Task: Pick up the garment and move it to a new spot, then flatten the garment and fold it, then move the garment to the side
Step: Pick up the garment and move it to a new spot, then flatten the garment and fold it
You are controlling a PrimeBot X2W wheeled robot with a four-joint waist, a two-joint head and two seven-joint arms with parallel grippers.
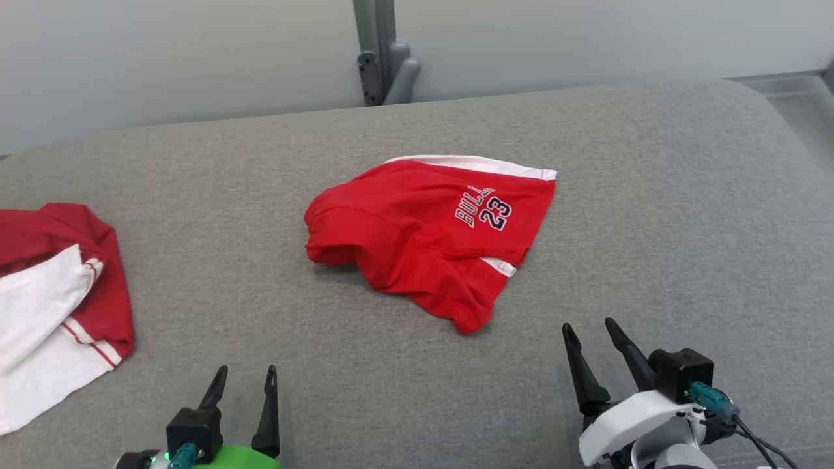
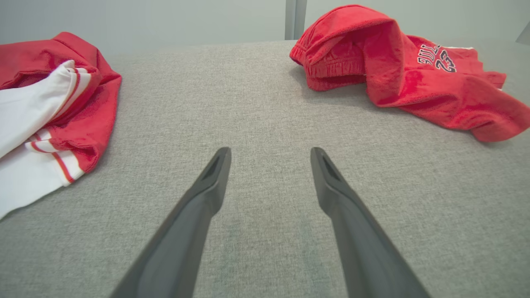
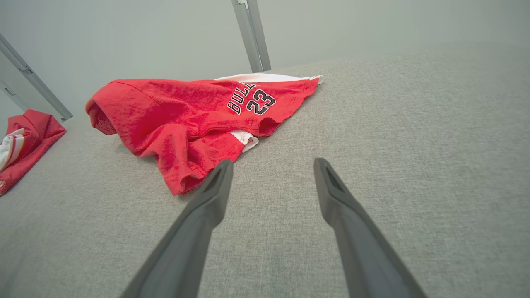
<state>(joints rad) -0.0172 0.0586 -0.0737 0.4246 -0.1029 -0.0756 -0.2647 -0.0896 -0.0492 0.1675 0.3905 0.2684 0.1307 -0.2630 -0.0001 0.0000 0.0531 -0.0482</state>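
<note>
Grey cushion [image 1: 651,215] beneath crumpled red garment [image 1: 423,228]; second garment [image 1: 58,293] well apart

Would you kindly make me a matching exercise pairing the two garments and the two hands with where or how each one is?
1. red Bulls shorts
2. red-and-white garment
3. left hand
4. right hand

A. open, on a white wrist
B. crumpled in the middle of the head view
C. open, on a green wrist
D. heaped at the head view's left edge

Pairs: 1-B, 2-D, 3-C, 4-A
</note>
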